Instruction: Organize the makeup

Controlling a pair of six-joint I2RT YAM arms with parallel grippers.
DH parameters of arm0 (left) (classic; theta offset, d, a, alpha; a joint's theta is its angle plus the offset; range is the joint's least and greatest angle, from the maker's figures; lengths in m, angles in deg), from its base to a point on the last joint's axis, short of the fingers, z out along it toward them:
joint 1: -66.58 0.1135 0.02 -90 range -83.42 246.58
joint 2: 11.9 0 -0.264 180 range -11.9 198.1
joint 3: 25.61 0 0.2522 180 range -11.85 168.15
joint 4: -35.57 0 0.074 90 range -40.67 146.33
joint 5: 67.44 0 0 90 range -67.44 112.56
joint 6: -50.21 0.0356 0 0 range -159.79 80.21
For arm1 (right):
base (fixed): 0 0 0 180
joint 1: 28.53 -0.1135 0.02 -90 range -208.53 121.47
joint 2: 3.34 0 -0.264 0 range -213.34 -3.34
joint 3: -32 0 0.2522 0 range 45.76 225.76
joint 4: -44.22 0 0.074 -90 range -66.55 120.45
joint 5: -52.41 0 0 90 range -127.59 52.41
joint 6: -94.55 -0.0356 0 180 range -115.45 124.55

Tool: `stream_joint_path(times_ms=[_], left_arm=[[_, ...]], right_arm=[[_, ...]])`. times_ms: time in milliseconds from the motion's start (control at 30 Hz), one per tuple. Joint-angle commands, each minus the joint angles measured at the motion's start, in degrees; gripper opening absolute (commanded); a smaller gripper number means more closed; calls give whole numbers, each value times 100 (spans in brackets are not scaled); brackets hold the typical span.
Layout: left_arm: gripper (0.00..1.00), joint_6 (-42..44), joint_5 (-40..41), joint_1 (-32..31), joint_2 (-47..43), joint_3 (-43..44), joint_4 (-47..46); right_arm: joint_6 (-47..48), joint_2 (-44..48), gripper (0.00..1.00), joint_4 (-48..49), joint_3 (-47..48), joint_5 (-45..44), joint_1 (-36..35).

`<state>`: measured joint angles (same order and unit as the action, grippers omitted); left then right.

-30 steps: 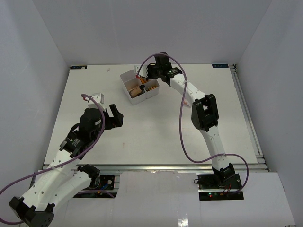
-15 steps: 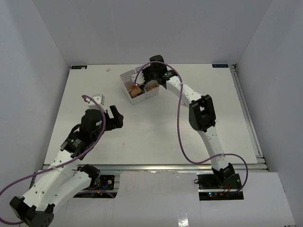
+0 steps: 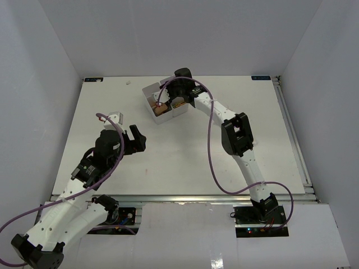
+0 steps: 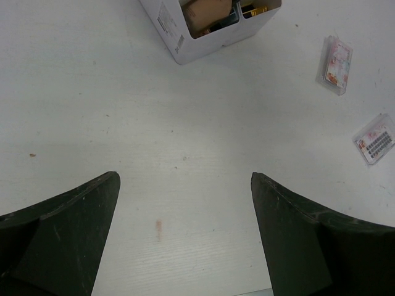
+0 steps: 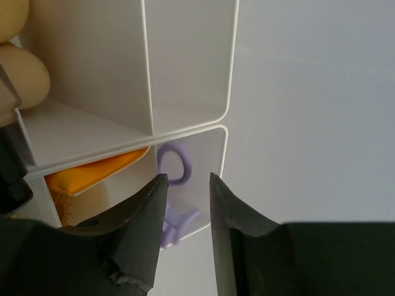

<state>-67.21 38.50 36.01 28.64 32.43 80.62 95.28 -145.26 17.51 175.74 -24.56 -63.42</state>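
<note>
Top external: right gripper (image 3: 168, 98) lowered over the white box (image 3: 148, 100) at the table's far middle, placed as if to deliver into a compartment; left gripper (image 3: 134, 140) hangs near mid-table, well apart from the box, probably idle.

Left wrist: fingers (image 4: 62, 234) wide apart, nothing between them; two clear packets (image 4: 336, 63) lie loose on the table (image 4: 92, 92), unsorted.

Right wrist: fingers (image 5: 139, 228) slightly apart, clamped on nothing visible; purple loop (image 5: 176, 165) lies in the corner compartment just beyond the fingertips, seemingly sharing it with the orange tube (image 5: 92, 176); beige sponges (image 5: 24, 80) in the adjoining compartment.
</note>
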Motion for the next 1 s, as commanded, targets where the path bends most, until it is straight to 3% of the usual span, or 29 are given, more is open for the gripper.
stream_joint_path(times_ms=[0, 133, 500, 733, 833, 967], left_arm=[[98, -44, -62, 16, -114, -57, -81], [98, -58, -96, 16, -139, -51, -78], [98, -1, -467, 16, -82, 63, -201], [98, 136, -1399, 16, 201, 98, -611], [98, 118, -1979, 14, 374, 62, -855], [98, 31, -2774, 16, 611, -69, -1240]], right_arm=[[-183, -1, 46, 389, 134, -81, -2], [-348, 256, 53, 398, -56, -48, 0], [-1447, 1856, 56, 285, -1339, 226, 26], [-3629, 3565, 58, -381, -2868, 649, 324], [-4820, 4401, 69, -505, -3672, 955, 640], [-6360, 5334, 85, -578, -5038, 1934, 1828]])
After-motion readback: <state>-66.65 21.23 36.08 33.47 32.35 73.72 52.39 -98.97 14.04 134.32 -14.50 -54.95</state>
